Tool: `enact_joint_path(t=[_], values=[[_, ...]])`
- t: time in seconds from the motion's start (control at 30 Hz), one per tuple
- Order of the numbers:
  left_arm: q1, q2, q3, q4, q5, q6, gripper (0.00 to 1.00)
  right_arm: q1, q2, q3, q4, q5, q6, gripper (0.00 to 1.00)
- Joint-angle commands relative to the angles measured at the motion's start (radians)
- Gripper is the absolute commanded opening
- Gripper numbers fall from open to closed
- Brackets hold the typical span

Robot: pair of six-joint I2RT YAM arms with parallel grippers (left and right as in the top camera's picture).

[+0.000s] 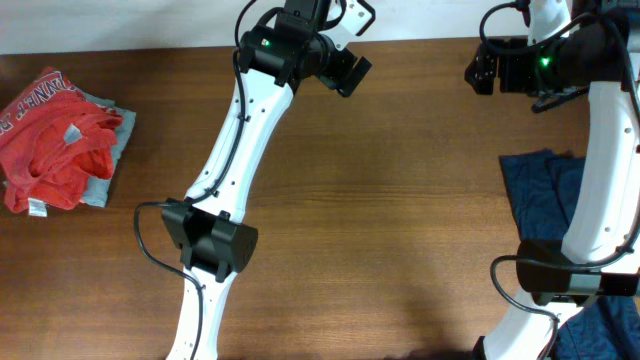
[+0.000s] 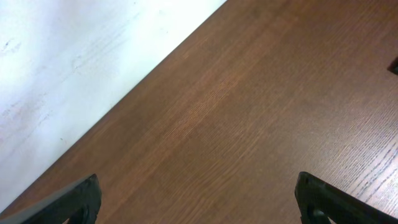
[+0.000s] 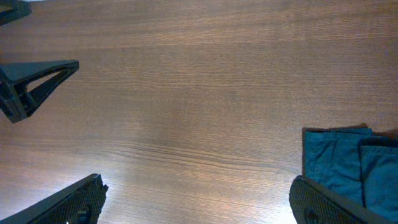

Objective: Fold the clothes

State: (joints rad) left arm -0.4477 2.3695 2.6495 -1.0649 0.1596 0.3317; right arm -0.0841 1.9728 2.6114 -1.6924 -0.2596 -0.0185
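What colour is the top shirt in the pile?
The shirt is red with white print; the overhead view shows it best.

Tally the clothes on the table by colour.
Red garment: 1, lying on the grey one
Grey garment: 1
Blue clothing: at least 1; the right arm covers part of it, so separate pieces cannot be told apart
Total: at least 3
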Motion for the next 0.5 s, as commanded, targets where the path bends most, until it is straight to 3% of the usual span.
enact_joint_path(t=[0.0, 0.17, 0.27, 0.33, 0.47], values=[[0.002, -0.034, 0.003, 0.002, -0.008, -0.013, 0.99, 0.012, -0.031, 0.008, -0.006, 0.002, -0.007, 0.99], [0.002, -0.034, 0.003, 0.002, -0.008, -0.013, 0.99, 0.039, -0.136, 0.008, -0.005, 0.003, -0.008, 0.99], [0.002, -0.034, 0.003, 0.002, -0.008, -0.013, 0.99, 0.057, -0.247, -0.012, -0.004, 0.153, -0.034, 0.99], [0.002, -0.034, 0.003, 0.002, -0.008, -0.013, 0.99, 0.068, -0.345, -0.066, 0.066, 0.167, -0.034, 0.99], [0.002, -0.034, 0.003, 0.002, -0.008, -0.013, 0.99, 0.072, -0.597, -0.353, 0.368, 0.166, -0.034, 0.99]])
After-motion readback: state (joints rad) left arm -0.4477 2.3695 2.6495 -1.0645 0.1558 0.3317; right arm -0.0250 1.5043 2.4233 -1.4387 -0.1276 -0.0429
